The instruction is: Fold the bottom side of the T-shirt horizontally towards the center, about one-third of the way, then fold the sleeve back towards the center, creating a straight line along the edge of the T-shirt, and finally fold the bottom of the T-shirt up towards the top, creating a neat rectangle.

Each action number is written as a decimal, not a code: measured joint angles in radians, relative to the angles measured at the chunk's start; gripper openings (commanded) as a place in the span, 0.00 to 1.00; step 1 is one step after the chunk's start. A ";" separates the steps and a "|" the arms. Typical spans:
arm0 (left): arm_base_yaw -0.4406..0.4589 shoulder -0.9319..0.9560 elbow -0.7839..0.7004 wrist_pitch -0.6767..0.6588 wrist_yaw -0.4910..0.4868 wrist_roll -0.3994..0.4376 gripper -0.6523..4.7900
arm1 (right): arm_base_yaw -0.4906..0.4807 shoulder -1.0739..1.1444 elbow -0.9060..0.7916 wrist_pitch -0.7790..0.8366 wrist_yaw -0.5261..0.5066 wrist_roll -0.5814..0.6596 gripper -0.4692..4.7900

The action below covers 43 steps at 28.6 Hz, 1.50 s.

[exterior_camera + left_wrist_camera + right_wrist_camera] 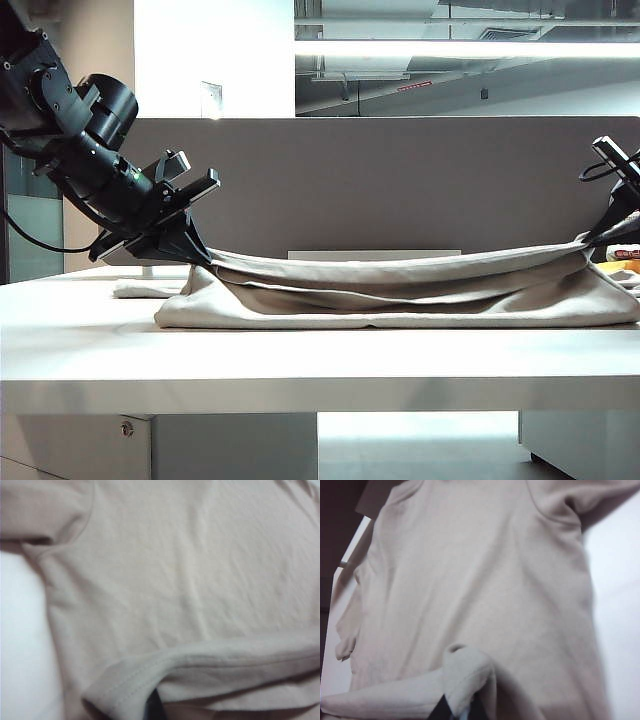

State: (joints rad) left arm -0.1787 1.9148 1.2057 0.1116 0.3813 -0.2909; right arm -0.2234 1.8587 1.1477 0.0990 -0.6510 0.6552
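Both end effectors have the shirt's edge up off the table, mid-fold.

Your left end effector (190, 243) is clenched on the left corner of the T-shirt (400, 300), your right end effector (608, 232) grips the far-right corner, and the lifted hemmed edge (210, 655) sags between them above the rest of the shirt lying on the table (300, 370). Watch that slack: if one arm travels ahead of the other, I'd expect the fold line to skew. The pinches look shallow in the wrist views, so a tug could slip a corner free and drop the layer bunched.
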 measured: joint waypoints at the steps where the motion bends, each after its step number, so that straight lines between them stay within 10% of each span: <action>1: 0.000 0.005 0.000 0.010 0.000 0.000 0.11 | 0.000 0.008 0.009 0.007 0.001 0.000 0.08; 11: 0.000 0.052 0.068 0.007 -0.016 0.003 0.11 | 0.000 0.050 0.047 0.016 0.002 -0.001 0.09; 14: 0.000 0.052 0.074 0.019 -0.018 0.003 0.12 | 0.000 0.055 0.047 0.017 0.004 -0.002 0.30; 18: 0.002 0.052 0.074 0.026 -0.024 0.003 0.55 | 0.000 0.055 0.047 0.037 0.035 -0.008 0.79; 21: 0.012 0.052 0.074 0.026 -0.051 0.008 0.95 | -0.001 0.055 0.049 0.048 0.045 -0.011 0.95; 31: 0.058 0.045 0.077 -0.153 -0.039 -0.001 0.99 | -0.020 0.053 0.051 -0.024 -0.017 -0.061 0.76; 43: 0.035 0.037 0.076 -0.338 0.064 0.052 0.97 | -0.047 0.002 0.050 -0.377 0.079 -0.320 0.76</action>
State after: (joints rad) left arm -0.1432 1.9518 1.2819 -0.2260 0.4450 -0.2390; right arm -0.2703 1.8610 1.1976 -0.2775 -0.5724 0.3351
